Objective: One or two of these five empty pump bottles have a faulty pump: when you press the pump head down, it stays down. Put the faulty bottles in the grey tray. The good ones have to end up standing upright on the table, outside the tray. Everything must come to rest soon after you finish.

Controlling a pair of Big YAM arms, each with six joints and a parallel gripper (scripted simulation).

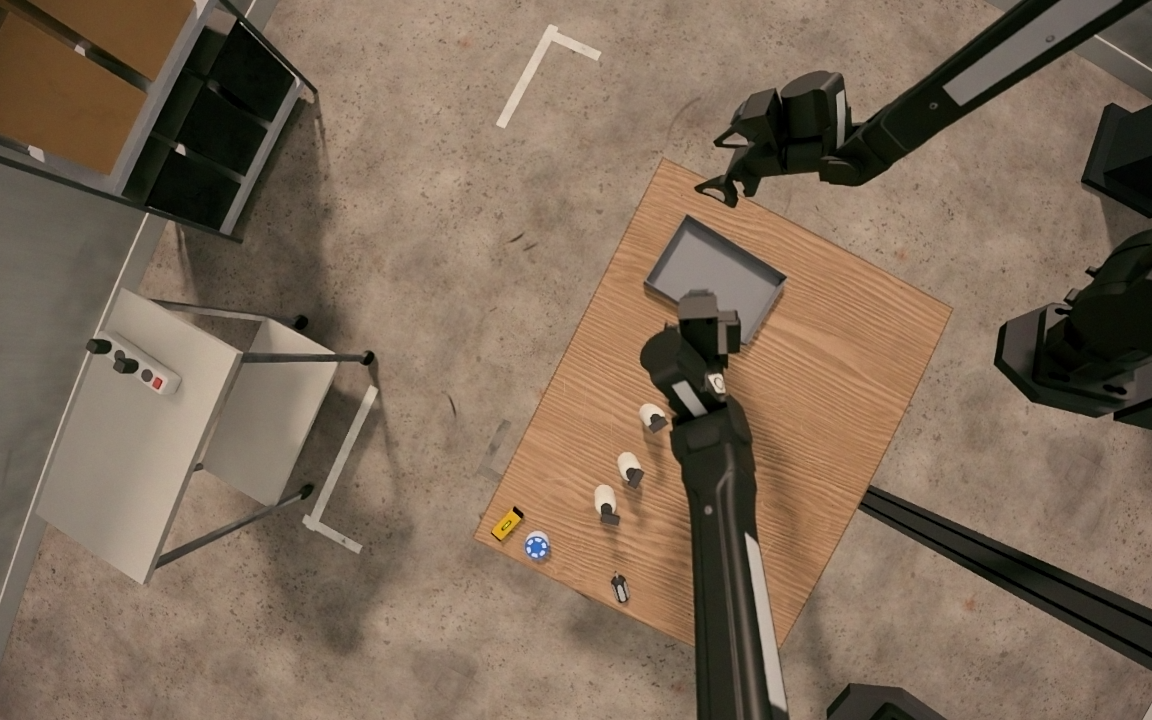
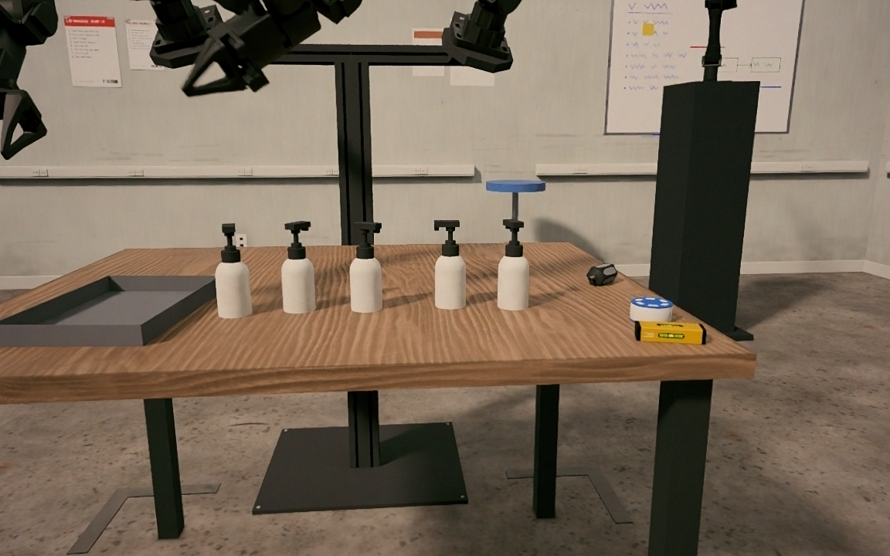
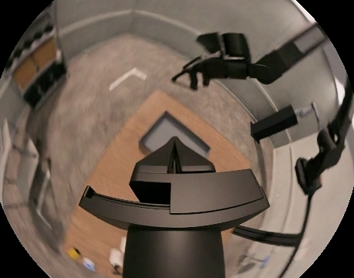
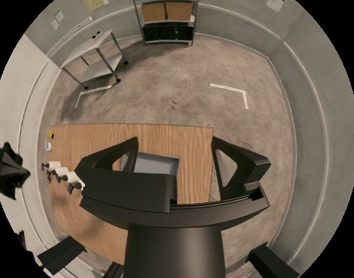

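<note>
Five white pump bottles with black heads stand upright in a row: first (image 2: pixel 233 290), second (image 2: pixel 298 286), third (image 2: pixel 365 286) (image 1: pixel 652 415), fourth (image 2: pixel 450 283) (image 1: pixel 627 464) and fifth (image 2: pixel 513 284) (image 1: pixel 604 499). All heads look raised. My left arm hides two bottles in the top view. The grey tray (image 1: pixel 712 257) (image 2: pixel 64 336) (image 3: pixel 165 128) (image 4: pixel 157 164) is empty beside the first bottle. My left gripper (image 2: pixel 187 90) (image 3: pixel 174 140) is shut, empty and high above the table. My right gripper (image 1: pixel 717 162) (image 4: pixel 174 140) is open and empty, high near the tray-end edge.
A yellow level (image 1: pixel 507 523) (image 2: pixel 670 333), a blue-and-white round object (image 1: pixel 536 546) (image 2: pixel 650 309) and a small dark object (image 1: pixel 620 588) (image 2: pixel 601 274) lie at the table end far from the tray. My left arm (image 1: pixel 723 537) stretches above the table.
</note>
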